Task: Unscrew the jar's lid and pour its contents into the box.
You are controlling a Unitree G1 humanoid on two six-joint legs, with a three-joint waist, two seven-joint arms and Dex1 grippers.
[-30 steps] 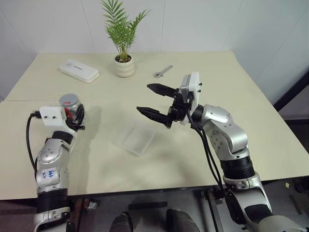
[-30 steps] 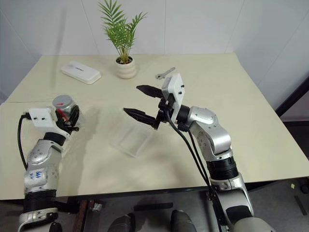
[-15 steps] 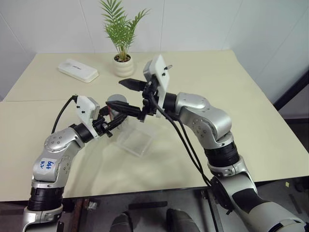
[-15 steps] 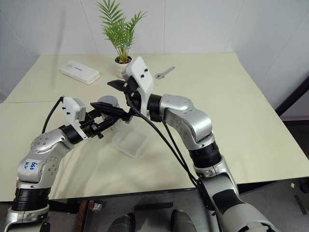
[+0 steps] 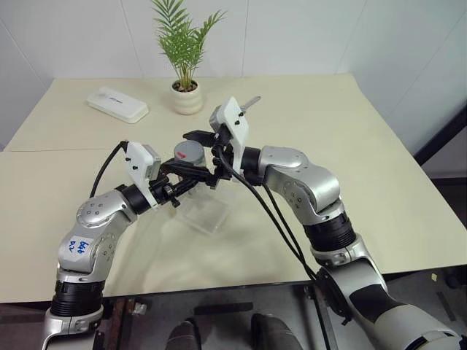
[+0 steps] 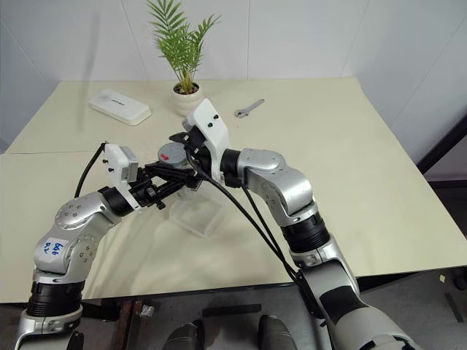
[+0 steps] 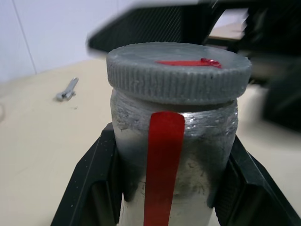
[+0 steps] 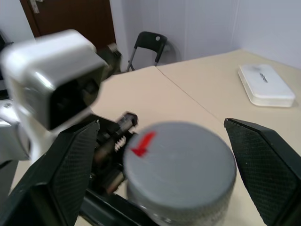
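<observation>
Over the tabletop (image 5: pixel 379 146): jar (image 5: pixel 188 162) now carried above box (image 5: pixel 206 211), left pincer (image 5: pixel 195 173) clamping it; right pincer (image 5: pixel 201 157) (wide open) newly straddling lid (image 5: pixel 190 152), ready for unscrewing.

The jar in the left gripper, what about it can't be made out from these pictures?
- Contents: in the left wrist view the small clear plastic jar has frosted walls and a red stripe, so no pieces show inside.
- Jar's bottom: cut off by that view's edge.
- Lid seating: the round grey ribbed screw lid sits on top; how tightly it is threaded cannot be told.
- Clear shallow plastic box: in the head views the arms cover part of it.
</observation>
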